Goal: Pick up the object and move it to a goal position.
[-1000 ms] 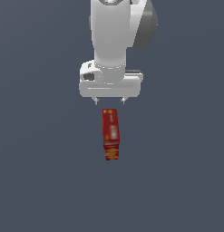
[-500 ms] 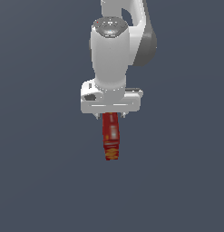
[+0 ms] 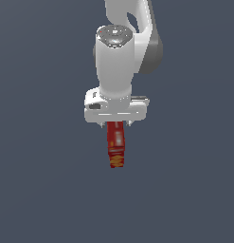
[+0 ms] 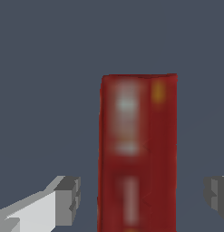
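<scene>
Uniform dark slate-grey surface (image 3: pixel 38 190) throughout, unmarked, filling the background of both views. Nearest the exterior camera: red box (image 3: pixel 116 149), long and narrow, lying flat on that surface, orange-yellow print at the near end, pale label patch further along. Far end of the box hidden under the white gripper (image 3: pixel 116 123), which sits directly above it and spans wider than the box. Short finger tips just visible on either side of the box below the gripper body. Behind and above: thick white arm (image 3: pixel 116 61), grey cap on the upper joint, rising out of frame. Wrist view: red box (image 4: pixel 138 154) centred between two grey finger pads (image 4: pixel 69 200), one on each side, set wide apart. Clear strip of grey surface visible between each pad and the box sides; no contact on either side. Box not gripped. Label detail in the wrist view blurred, pale patches and one orange spot only. Height of the tips above the surface not determinable.
</scene>
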`<state>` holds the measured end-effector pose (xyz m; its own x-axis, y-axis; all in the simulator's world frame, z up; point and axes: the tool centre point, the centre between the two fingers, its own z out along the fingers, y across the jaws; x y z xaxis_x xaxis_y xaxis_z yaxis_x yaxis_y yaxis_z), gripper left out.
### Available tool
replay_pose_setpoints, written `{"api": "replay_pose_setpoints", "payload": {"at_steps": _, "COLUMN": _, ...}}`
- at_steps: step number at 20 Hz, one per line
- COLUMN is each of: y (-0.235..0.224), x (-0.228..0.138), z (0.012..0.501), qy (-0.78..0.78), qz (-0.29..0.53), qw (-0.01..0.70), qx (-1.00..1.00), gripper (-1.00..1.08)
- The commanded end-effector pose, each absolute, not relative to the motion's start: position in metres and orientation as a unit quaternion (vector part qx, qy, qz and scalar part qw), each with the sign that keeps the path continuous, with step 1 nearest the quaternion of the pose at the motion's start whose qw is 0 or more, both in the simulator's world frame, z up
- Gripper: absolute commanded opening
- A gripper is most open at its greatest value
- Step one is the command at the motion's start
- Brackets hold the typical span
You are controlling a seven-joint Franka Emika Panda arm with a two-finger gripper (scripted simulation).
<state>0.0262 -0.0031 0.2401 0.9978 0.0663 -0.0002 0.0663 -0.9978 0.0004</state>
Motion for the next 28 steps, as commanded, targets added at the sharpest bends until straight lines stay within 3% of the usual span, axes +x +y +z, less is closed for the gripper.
{"api": "replay_pose_setpoints", "payload": {"at_steps": 1, "y": -0.003, "x": 0.026, "z": 0.234, "qy": 0.033, "qz": -0.001, "qw": 0.0, "qx": 0.999, "gripper": 1.0}}
{"api": "replay_pose_setpoints", "payload": {"at_steps": 14, "y": -0.003, "x": 0.027, "z": 0.192, "qy": 0.034, "qz": 0.0, "qw": 0.0, "qx": 0.999, "gripper": 1.0}}
{"api": "replay_pose_setpoints", "payload": {"at_steps": 15, "y": -0.003, "x": 0.027, "z": 0.192, "qy": 0.034, "qz": 0.0, "qw": 0.0, "qx": 0.999, "gripper": -1.0}}
{"api": "replay_pose_setpoints", "payload": {"at_steps": 28, "y": -0.003, "x": 0.026, "z": 0.194, "qy": 0.034, "qz": 0.0, "qw": 0.0, "qx": 0.999, "gripper": -1.0}}
